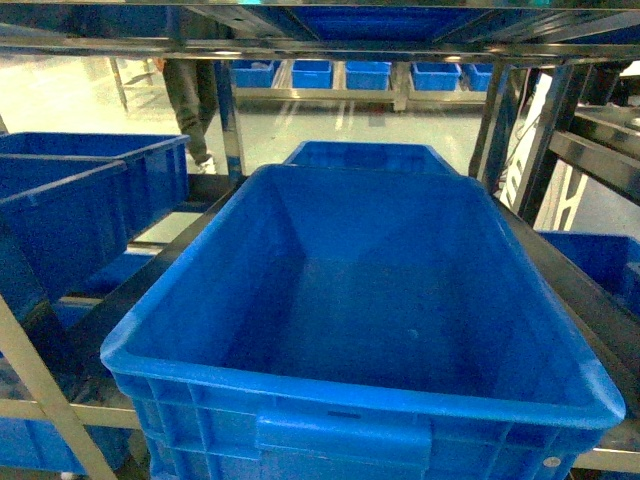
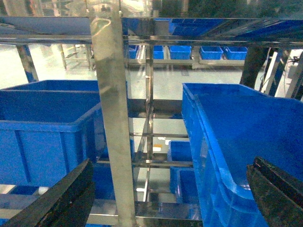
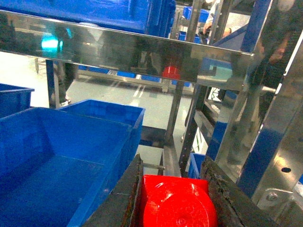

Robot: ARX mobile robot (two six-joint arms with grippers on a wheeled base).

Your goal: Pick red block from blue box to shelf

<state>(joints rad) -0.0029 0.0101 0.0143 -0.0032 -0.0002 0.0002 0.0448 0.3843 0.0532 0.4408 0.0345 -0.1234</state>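
We have the red block [image 3: 176,201] clamped between the fingers of our right gripper [image 3: 173,198], raised in front of the shelf [image 3: 142,47] beside a deep blue crate [image 1: 350,300]. Our left gripper [image 2: 170,198] hangs spread wide, holding nothing. The pick looks done; setting the block on the shelf remains. The blue box is in view.

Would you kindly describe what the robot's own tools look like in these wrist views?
Only finger parts show. The left tool has two dark, nearly black fingers with ridged, layered edges, slanting in from the lower corners. The right tool has dark, rough-textured, worn-looking pads. No cables or markings are visible.
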